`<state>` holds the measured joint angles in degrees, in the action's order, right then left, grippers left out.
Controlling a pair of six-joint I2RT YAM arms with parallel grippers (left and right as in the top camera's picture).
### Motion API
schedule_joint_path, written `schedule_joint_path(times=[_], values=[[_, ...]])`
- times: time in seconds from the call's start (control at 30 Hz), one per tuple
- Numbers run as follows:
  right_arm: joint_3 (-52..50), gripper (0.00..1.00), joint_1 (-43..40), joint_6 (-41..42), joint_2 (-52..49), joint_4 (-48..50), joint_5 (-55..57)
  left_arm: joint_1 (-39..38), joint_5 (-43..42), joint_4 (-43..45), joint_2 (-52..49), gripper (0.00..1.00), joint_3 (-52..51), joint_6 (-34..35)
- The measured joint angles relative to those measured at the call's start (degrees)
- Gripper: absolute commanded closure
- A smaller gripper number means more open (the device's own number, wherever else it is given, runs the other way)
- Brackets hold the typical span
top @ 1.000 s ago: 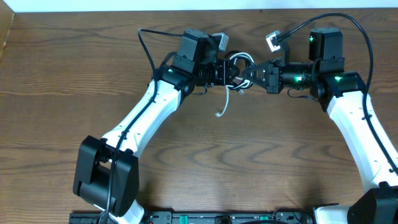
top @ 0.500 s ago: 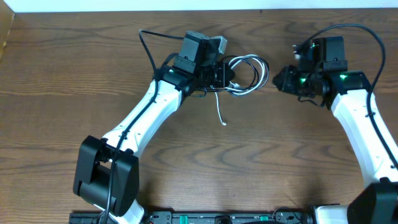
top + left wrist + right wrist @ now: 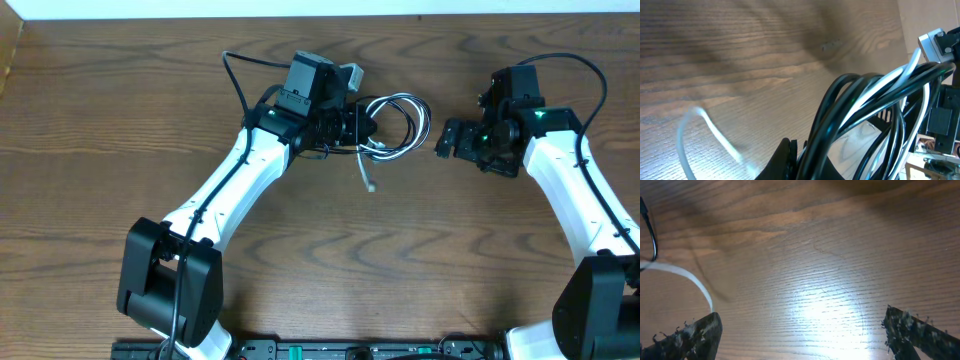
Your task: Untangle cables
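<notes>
The cables (image 3: 412, 103) sit close to the far edge of the table (image 3: 320, 260), about midway between its left and right edges. They form one loose bundle of loops, black and white strands running together. The left gripper (image 3: 356, 126) is clamped on the left side of this bundle. The loops spread from it toward the right edge.

A free tail of the white cord (image 3: 365, 170) drops from the grip toward the near edge and ends in a small plug hanging above the wood. The overhead view does not show whether the loops rest on the table or hang just above it.

In the left wrist view the black cord (image 3: 840, 115) fills the frame as several thick-looking strands, with white strands threaded among them. Two dark fingertips show at the bottom, pressed against the strands. A blurred white arc curves over the wood at lower left.

The right gripper (image 3: 446, 140) is just right of the loops, apart from them, also near the far edge. Its jaws stand wide, with only bare wood between the two fingertips (image 3: 692, 335). At the left edge of the right wrist view a white strand arcs past, with a thin black one above it.
</notes>
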<state>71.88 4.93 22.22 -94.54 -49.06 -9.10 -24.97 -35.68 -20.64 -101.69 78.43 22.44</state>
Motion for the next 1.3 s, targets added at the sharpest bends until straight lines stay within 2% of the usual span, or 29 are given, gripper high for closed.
schedule_joint_path(times=[1.3], values=[[0.0, 0.01, 0.0, 0.0, 0.0, 0.0, 0.2, 0.0, 0.0, 0.0, 0.0, 0.93, 0.0, -1.4]])
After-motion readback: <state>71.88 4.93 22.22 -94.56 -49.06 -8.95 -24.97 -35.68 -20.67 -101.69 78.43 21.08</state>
